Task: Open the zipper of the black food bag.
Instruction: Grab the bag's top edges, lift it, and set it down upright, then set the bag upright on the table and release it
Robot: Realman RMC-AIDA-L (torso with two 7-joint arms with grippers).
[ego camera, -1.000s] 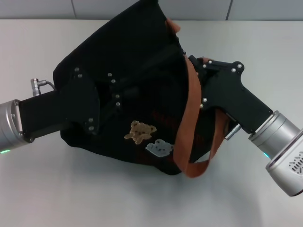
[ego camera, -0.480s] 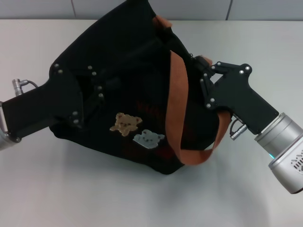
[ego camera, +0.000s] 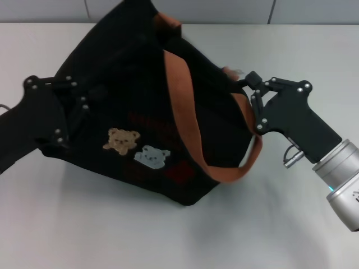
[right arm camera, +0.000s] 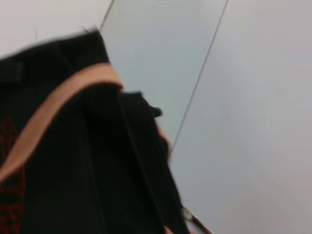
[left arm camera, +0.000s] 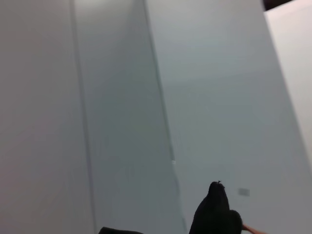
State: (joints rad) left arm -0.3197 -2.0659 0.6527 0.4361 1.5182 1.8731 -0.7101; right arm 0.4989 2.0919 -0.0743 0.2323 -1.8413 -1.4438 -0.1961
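The black food bag point(ego camera: 129, 78) lies tilted on the table in the head view, its tan and pale-blue bear patches point(ego camera: 134, 148) facing me. One orange-brown handle point(ego camera: 182, 106) loops over its front. My left gripper point(ego camera: 67, 101) presses against the bag's left end, black on black. At the bag's upper right corner sits my right gripper point(ego camera: 251, 95), beside the handle. The zipper is not distinguishable in the head view. The right wrist view shows the bag point(right arm camera: 73, 170) close up, with a small silvery piece point(right arm camera: 187, 214) at its edge; I cannot tell if it is the pull tab.
The white table point(ego camera: 168, 235) stretches wide in front of and to the right of the bag. A grey panelled wall point(ego camera: 179, 11) runs along the back. The left wrist view shows mostly grey panels and a black bit of bag point(left arm camera: 214, 214).
My left gripper has moved left and the bag has slid left with it, bear patches included. The right gripper has shifted slightly to the right, staying at the bag's right corner.
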